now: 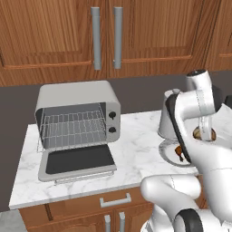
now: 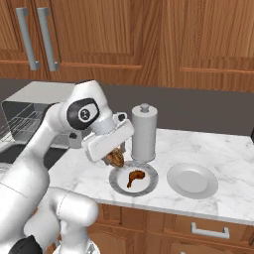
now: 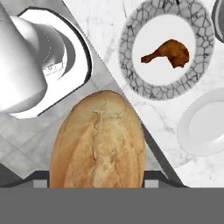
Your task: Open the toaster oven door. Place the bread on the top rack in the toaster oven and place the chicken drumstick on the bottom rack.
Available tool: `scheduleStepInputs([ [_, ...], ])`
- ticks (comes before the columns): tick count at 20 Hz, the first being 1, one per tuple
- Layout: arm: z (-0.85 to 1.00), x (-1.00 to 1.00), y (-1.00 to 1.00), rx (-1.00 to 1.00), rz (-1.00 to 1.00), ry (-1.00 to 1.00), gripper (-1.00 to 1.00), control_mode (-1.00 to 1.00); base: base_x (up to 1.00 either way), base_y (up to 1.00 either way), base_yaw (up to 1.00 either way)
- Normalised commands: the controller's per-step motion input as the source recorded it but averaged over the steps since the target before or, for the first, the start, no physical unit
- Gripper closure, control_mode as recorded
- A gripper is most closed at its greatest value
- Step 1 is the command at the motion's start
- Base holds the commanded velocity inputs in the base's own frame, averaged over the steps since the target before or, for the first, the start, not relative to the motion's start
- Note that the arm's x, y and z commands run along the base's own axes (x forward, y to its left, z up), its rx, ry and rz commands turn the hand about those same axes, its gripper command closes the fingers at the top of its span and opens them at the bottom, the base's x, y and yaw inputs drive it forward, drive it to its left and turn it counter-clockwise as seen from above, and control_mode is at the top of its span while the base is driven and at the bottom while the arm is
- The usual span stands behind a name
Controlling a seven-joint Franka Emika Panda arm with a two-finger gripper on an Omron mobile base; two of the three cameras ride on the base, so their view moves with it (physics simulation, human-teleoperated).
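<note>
The gripper (image 3: 97, 186) pinches one bread loaf (image 3: 98, 139) above the counter's (image 2: 233, 158) front edge, near two plates, one (image 2: 149, 184) bearing one chicken drumstick (image 2: 135, 176).

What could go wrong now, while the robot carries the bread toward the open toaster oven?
1. The bread is held only at its sides by the fingers, so a quick swing might let it slip onto the counter.
2. The paper towel roll stands close beside the arm and could be knocked.
3. The open oven door sticks out low; the loaf could bump it or the rack edge.
</note>
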Motion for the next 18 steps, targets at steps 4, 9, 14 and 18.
scheduleStepInputs([
  [4,0.64,0.12,1.0,-0.03,0.12,0.0,1.0,-1.0,0.0,0.0,0.0],
  [9,0.09,0.0,1.0,-0.05,0.09,0.0,1.0,-1.0,0.0,0.0,0.0],
  [14,0.0,0.08,1.0,-0.07,0.07,-0.03,1.0,-1.0,0.0,0.0,0.0],
  [18,-0.01,0.57,1.0,-0.04,0.06,-0.17,1.0,-1.0,0.0,0.0,0.0],
])
